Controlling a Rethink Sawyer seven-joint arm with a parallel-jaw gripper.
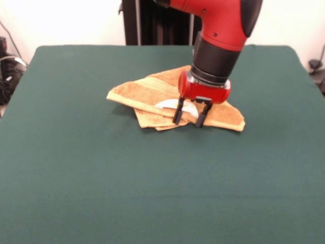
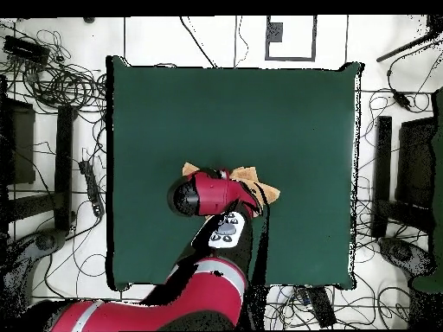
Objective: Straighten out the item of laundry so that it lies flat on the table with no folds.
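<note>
The near half of the surface (image 1: 101, 193) is plain dark green cloth, flat and uniform across its width in the front view.

Beyond that, near mid-surface and slightly toward the far side, lies the towel (image 1: 137, 94). It is orange-tan, crumpled and folded over itself in several layers, not flat. One pointed corner reaches out on the picture's left, another on the right near the front edge of the heap. Smaller folded flaps stick out beneath the main layer on the near side. A paler woven band runs across the upper layer. A white half-round shape (image 1: 165, 104) shows on the near face of the heap.

The gripper (image 1: 189, 119) stands over the towel's near edge, just beside the white shape. Its two black fingers (image 1: 177, 113) point downward, set wide apart, with the tips at the level of the cloth. They do not pinch any fabric. The red gripper body sits directly above them.

Behind and above, the arm (image 1: 218, 30) comes down from the top edge, red with a black wrist section.

In the overhead view the arm (image 2: 173, 303) reaches from the bottom edge and covers most of the towel (image 2: 260, 186); only tan corners show either side of the wrist.
</note>
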